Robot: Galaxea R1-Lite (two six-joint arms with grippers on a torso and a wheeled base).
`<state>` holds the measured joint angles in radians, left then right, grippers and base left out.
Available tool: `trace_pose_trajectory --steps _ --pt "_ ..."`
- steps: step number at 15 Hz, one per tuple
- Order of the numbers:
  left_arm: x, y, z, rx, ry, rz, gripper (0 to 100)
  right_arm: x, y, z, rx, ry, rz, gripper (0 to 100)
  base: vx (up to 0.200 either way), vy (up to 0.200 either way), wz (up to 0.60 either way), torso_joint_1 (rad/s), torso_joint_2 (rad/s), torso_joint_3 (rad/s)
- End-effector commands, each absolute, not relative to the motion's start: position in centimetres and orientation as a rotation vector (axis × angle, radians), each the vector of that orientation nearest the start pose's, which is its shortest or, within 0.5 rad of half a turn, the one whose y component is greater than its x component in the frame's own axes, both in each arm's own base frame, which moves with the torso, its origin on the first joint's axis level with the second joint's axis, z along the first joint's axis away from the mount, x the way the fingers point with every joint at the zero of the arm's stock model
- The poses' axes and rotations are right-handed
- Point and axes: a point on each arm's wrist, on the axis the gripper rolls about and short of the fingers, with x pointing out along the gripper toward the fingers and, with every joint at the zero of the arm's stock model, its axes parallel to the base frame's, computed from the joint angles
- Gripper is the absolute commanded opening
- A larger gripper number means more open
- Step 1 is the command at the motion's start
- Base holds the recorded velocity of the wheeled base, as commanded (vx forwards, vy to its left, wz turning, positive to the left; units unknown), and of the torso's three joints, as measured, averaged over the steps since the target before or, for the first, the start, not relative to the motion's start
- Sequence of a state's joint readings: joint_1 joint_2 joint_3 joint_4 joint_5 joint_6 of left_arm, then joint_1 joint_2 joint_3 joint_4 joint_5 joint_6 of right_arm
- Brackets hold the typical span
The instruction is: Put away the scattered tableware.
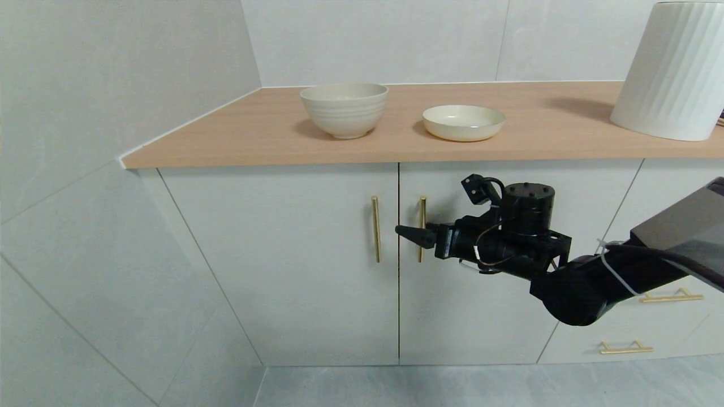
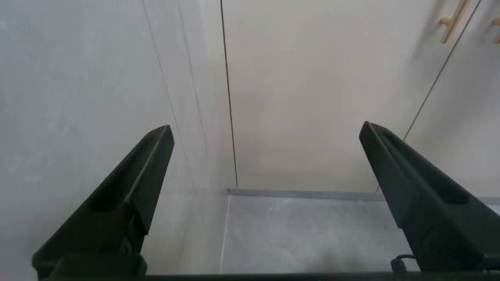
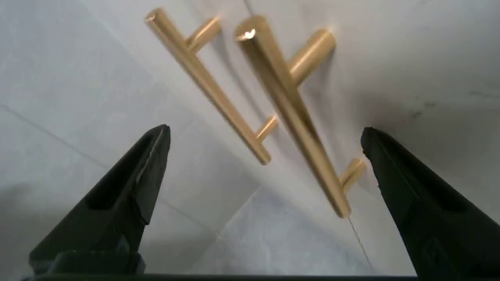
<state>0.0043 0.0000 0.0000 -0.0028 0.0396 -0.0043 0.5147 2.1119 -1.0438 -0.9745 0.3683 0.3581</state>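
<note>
Since both pieces look like glazed stoneware, I judge them stiff, fairly heavy for their size, slick under hard fingers and liable to chip if knocked. The deep bowl (image 1: 344, 110) and the shallow dish (image 1: 464, 122) stand upright and apart on the wooden counter (image 1: 254, 135), the bowl toward the robot's left. Each is best pinched across its rim, one finger inside and one outside. The dish's low, flaring wall gives less to hold, so it needs the squarer grip.

What shows of both insides looks empty, though the bowl's bottom is hidden. Below them the cupboard's two doors are shut, so its contents cannot be seen.

The right claw (image 1: 412, 234) is at the right door's brass handle (image 1: 422, 229), jaws spread wide and gripping nothing. The left door's handle (image 1: 375, 228) is just beside it. The left claw (image 2: 266, 134) is also spread and empty, facing cupboard front and floor. A tall white ribbed tub (image 1: 670, 70) stands at the counter's right end, its inside hidden.
</note>
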Motion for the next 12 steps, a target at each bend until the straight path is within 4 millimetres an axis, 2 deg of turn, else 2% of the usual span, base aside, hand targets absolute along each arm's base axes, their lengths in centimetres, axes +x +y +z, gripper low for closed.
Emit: trace_pose_trajectory --steps 1,4,8,11,12 --pt "-2.3 0.1 7.6 -0.005 -0.003 0.044 100 35.1 21.0 12.2 0.329 0.276 0.857 100 0.0 0.0 0.0 0.0 0.0 0.0" --pt "-2.3 0.1 7.6 -0.005 -0.003 0.044 100 34.2 22.3 12.0 0.338 0.293 0.891 100 0.0 0.0 0.0 0.0 0.0 0.0" --pt "-2.3 0.1 7.6 -0.005 -0.003 0.044 100 33.9 22.7 12.0 0.352 0.304 0.903 100 0.0 0.0 0.0 0.0 0.0 0.0" --pt "-2.3 0.1 7.6 -0.005 -0.003 0.044 100 32.6 23.0 12.4 0.359 0.317 0.925 100 0.0 0.0 0.0 0.0 0.0 0.0" --pt "-2.3 0.1 7.6 -0.005 -0.003 0.044 100 31.6 23.2 12.5 0.354 0.326 0.943 100 0.0 0.0 0.0 0.0 0.0 0.0"
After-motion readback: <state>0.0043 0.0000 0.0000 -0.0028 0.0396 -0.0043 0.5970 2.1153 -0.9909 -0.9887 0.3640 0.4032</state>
